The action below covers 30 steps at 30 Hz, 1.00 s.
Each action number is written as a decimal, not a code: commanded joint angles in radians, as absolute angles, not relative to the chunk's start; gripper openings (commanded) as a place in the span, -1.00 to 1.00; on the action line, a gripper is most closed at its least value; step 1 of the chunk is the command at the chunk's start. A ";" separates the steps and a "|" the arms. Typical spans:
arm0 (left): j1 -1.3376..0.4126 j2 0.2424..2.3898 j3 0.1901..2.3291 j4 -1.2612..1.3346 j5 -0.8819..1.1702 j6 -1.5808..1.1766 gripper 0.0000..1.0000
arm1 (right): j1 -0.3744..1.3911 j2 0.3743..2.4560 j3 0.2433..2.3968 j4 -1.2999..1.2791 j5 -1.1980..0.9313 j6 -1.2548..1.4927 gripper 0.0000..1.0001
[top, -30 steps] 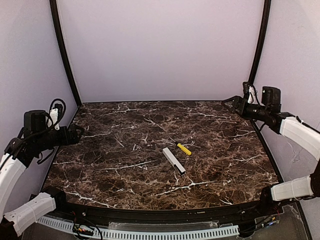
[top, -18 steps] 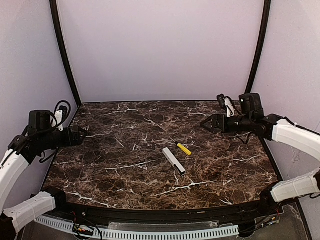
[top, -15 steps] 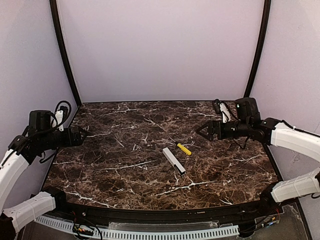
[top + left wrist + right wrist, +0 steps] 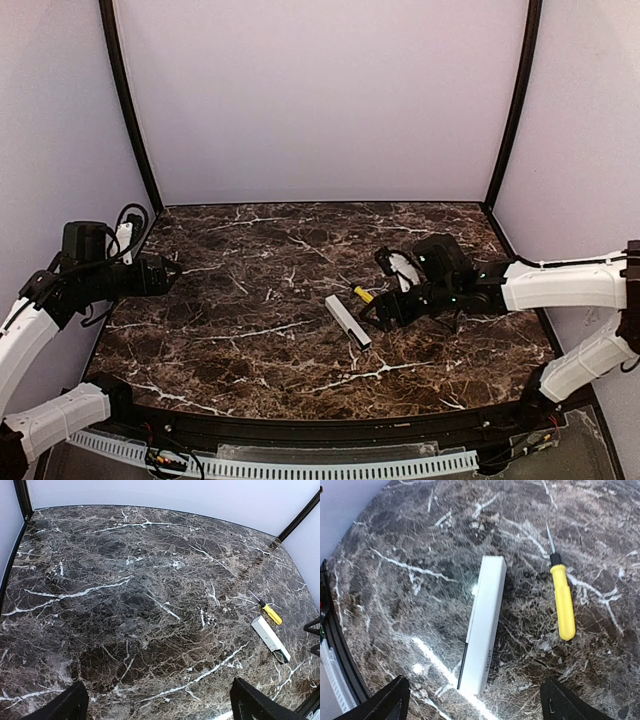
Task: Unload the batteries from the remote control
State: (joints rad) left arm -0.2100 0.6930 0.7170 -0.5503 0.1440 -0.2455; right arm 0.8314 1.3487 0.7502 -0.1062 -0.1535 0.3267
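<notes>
Remote control (image 4: 347, 321) flat on marble table (image 4: 230, 330), yellow screwdriver (image 4: 367, 297) just beside its far end, right gripper (image 4: 385, 312) just right of it, jaws wide, empty, seemingly not touching, left gripper (image 4: 165, 272) well left, jaws wide, empty

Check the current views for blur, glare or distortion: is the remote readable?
Right wrist: remote control sharp, small glare patch on top, dark shadow along its right side; surrounding table slightly smeared. Left wrist: sharp, but the wide lens curves the table's far edge. Top external: even soft light, remote small yet distinct.
</notes>
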 commanded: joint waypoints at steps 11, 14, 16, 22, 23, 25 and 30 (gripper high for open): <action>-0.229 0.702 0.695 -0.552 0.157 -0.235 1.00 | 0.980 1.651 0.877 -0.149 0.038 0.366 0.66; -0.230 0.703 0.695 -0.554 0.157 -0.235 1.00 | 0.994 1.680 0.894 -0.163 0.062 0.365 0.59; -0.231 0.704 0.695 -0.552 0.157 -0.235 1.00 | 1.001 1.696 0.901 -0.174 0.083 0.367 0.52; -0.232 0.706 0.693 -0.551 0.164 -0.235 1.00 | 1.021 1.739 0.907 -0.182 0.132 0.361 0.11; -0.233 0.705 0.693 -0.550 0.164 -0.235 1.00 | 1.024 1.747 0.910 -0.184 0.137 0.359 0.05; -0.233 0.706 0.693 -0.548 0.167 -0.235 1.00 | 1.031 1.759 0.917 -0.186 0.145 0.354 -0.11; -0.233 0.733 0.694 -0.542 0.196 -0.229 1.00 | 1.039 1.777 0.930 -0.186 0.158 0.334 -0.43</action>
